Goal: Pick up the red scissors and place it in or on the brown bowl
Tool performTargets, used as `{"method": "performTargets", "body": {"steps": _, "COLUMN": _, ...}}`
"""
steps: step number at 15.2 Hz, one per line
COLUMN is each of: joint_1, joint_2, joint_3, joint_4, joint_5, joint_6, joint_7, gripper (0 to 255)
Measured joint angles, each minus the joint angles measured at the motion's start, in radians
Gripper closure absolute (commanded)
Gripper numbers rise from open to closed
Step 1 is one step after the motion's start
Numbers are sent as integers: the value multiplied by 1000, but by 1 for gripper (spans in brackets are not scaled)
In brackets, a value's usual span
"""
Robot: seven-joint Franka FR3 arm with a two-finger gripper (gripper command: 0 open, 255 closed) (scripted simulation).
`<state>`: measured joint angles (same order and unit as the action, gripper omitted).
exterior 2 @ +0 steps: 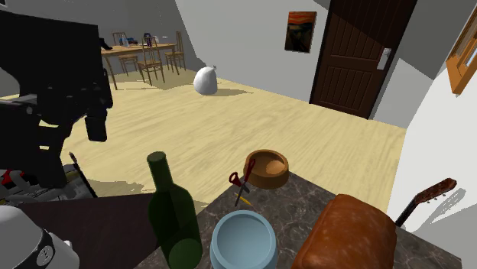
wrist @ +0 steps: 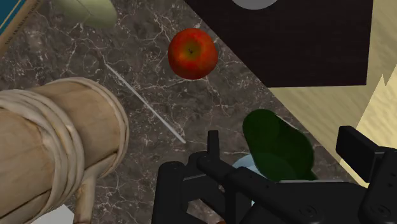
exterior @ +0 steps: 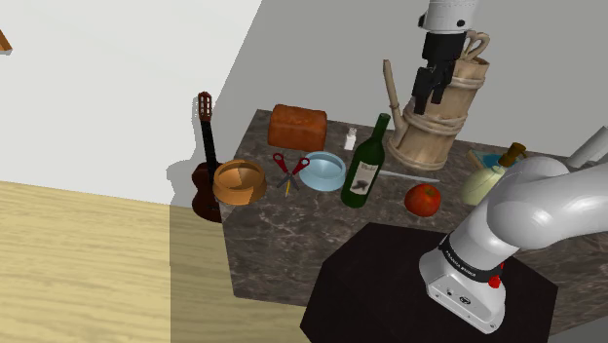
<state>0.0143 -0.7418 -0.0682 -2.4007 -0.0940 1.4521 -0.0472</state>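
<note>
Shoulder view's left end of the counter (exterior: 283, 229) holds the red scissors (exterior: 289, 169), flat between brown bowl (exterior: 240, 182) and blue bowl (exterior: 323, 172), blades toward the front edge. Gripper (exterior: 427, 99) hangs high up; open or closed, I cannot tell.

A dark marble counter (exterior: 390, 212) with white veins carries everything. Below the gripper (exterior: 430, 97), seen between its parted fingers (wrist: 213, 147), stands a green wine bottle (exterior: 365, 164), with a pale blue bowl (exterior: 323, 172) just beside it. Past the fingertips lies a red apple (exterior: 423, 199). A thin white stick (exterior: 407, 176) lies flat between the apple and a rope-bound wooden bucket (exterior: 434, 132), which stands off to one side of the fingers. Farther from them, beyond the blue bowl, lie red scissors (exterior: 289, 168), flat on the marble, and then a brown bowl (exterior: 239, 182) at the counter's end. A brown bread loaf (exterior: 297, 127) and a small white shaker (exterior: 350, 137) sit behind these. A pale green squash lies near the apple.
</note>
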Motion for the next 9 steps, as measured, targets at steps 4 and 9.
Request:
{"method": "performTargets", "body": {"steps": 4, "joint_1": 21, "joint_2": 52, "joint_3": 4, "joint_4": -11, "joint_5": 6, "joint_6": 69, "joint_7": -18, "gripper": 0}}
{"method": "performTargets", "body": {"steps": 9, "joint_1": 68, "joint_2": 180, "joint_3": 17, "joint_4": -22, "joint_5": 20, "joint_6": 226, "joint_7": -60, "gripper": 0}}
